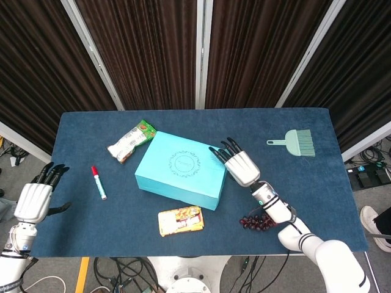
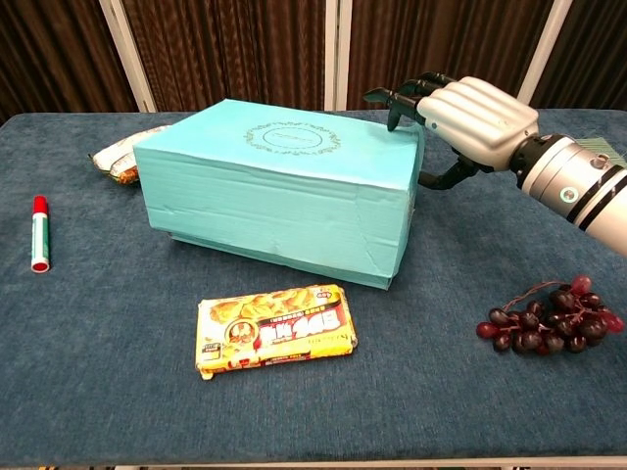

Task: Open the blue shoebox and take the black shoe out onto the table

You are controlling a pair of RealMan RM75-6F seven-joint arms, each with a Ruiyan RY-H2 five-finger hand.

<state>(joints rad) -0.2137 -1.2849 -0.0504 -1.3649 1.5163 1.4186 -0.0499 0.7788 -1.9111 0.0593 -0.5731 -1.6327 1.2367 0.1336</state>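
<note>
Blue shoebox (image 1: 180, 171) at the centre of the blue counter (image 1: 305, 183), lid on and closed; black shoe not visible. Right hand (image 1: 235, 162) at the box's 3 o'clock edge, fingers (image 2: 407, 95) hooked over the top rim of the lid at its far right corner, thumb below against the side wall; gripping the lid edge, as far as the chest view tells. Left hand (image 1: 38, 196) off the counter's 9 o'clock edge, fingers apart, grasping nothing, well clear of the box. Red-capped marker (image 1: 98, 182) lying at the box's 9 o'clock. Snack packet (image 1: 131, 141) at 11 o'clock, just beside the box's far corner. Yellow snack bar (image 1: 180, 220) at 6 o'clock, near the box's front wall. Bunch of dark grapes (image 2: 551, 317) at 4 o'clock, under the right wrist. Green brush (image 1: 294, 142) at 2 o'clock, well apart
</note>
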